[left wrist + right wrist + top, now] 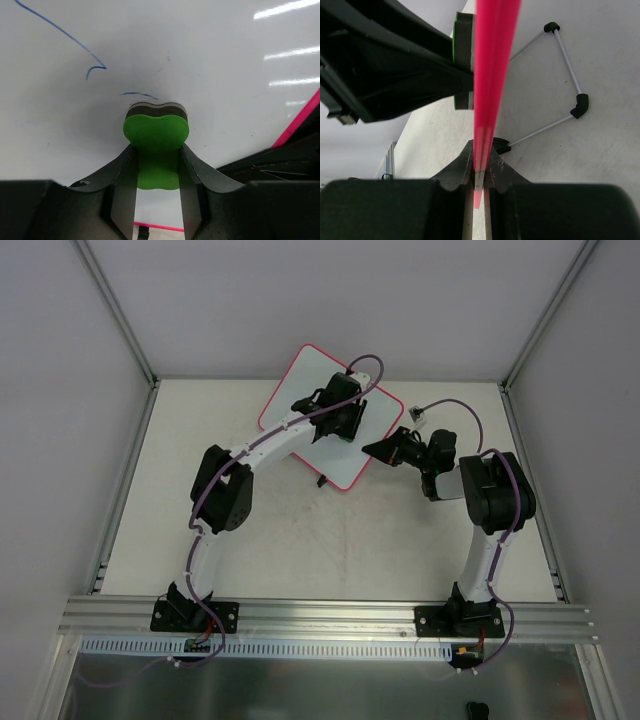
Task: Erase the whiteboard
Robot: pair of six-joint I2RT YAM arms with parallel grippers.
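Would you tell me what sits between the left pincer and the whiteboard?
The green eraser, gripped by the left pincer, its dark pad against the whiteboard; the left wrist view shows it.

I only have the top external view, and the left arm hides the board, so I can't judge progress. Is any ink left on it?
Observer: Yes. The left wrist view shows a long blue line ending in a hook on the whiteboard, beyond the green eraser.
Operator: Is the eraser gripped properly?
Observer: The left fingers clamp it from both sides, with its dark pad facing the board. A short blue stroke sits just past it.
Operator: And the right arm?
Observer: Its wrist view shows the right fingers shut on the board's pink frame edge.
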